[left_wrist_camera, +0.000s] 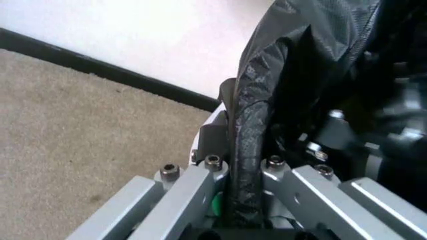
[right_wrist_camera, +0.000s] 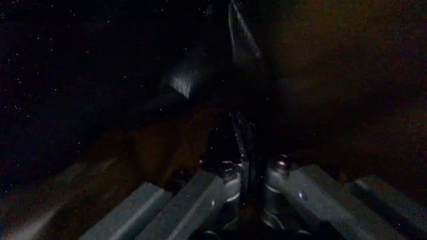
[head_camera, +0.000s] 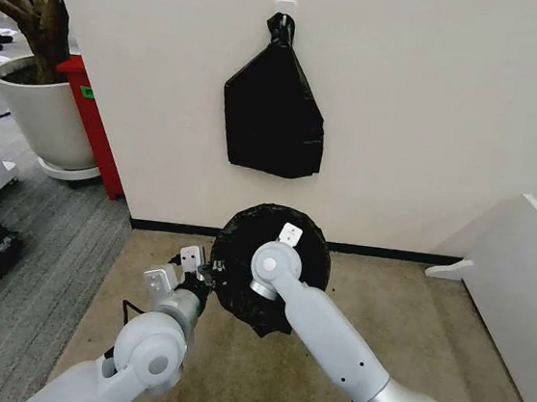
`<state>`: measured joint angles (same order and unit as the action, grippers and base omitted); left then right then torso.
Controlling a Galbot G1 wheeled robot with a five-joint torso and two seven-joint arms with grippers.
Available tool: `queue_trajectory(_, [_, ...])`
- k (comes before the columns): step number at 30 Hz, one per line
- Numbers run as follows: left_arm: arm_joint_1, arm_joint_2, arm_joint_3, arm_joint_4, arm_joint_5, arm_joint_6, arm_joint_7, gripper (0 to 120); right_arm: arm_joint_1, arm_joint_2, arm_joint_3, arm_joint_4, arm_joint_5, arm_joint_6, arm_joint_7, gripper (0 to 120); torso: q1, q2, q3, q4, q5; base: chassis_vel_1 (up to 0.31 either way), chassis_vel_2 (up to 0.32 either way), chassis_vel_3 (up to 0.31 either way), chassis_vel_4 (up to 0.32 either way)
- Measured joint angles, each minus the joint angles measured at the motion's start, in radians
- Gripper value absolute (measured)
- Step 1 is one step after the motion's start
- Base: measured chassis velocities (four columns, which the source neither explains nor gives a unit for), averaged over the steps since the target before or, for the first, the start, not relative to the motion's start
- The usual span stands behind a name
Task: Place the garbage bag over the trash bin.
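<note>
Bag draped over bin on the floor by the wall, both hands at its rim.

Left hand at the bin's left edge, clamped narrow on a rolled fold of bag running straight out between the fingers, along the rim. Right hand reaching down from above into the dark mouth, pinched nearly closed on a thin glossy sheet of bag standing upright between its fingers. Bin itself hidden under black plastic, so depth of seating hard to judge. Left hand nearer the outer rim, right hand inside: likely a matter of spreading the edge outward and down around the rim. Knotted bundle on the wall above, untouched.
</note>
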<state>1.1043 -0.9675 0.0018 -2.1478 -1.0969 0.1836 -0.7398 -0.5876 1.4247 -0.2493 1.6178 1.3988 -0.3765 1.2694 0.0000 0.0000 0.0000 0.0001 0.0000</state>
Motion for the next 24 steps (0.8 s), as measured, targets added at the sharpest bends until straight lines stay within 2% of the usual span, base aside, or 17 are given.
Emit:
queue_trajectory(5, [0.000, -0.010, 0.003, -0.001, 0.001, 0.000, 0.000, 1, -0.004, -0.011, -0.014, 0.014, 0.014, 0.000, 0.005, 0, 0.000, 0.000, 0.000, -0.0002, 0.0000, 0.000, 0.000, 0.000, 0.000])
queue_trajectory(16, [0.001, 0.008, -0.013, -0.031, -0.019, -0.002, -0.002, 1, -0.028, 0.028, 0.003, -0.103, -0.033, -0.016, -0.043, 0, 0.000, 0.000, 0.000, -0.0001, 0.0000, 0.000, 0.000, 0.000, 0.000])
queue_trajectory(20, [0.001, 0.008, -0.020, -0.022, -0.020, -0.002, -0.002, 1, -0.024, 0.024, -0.006, -0.060, -0.028, -0.010, -0.027, 0, 0.000, 0.000, 0.000, -0.0001, 0.0000, 0.000, 0.000, 0.000, 0.000])
queue_trajectory(24, [0.001, 0.000, -0.028, -0.001, -0.019, -0.001, -0.002, 1, -0.010, -0.007, -0.028, 0.039, 0.025, 0.005, 0.020, 0, 0.000, 0.000, 0.000, 0.0000, -0.0001, 0.000, 0.000, 0.000, 0.000])
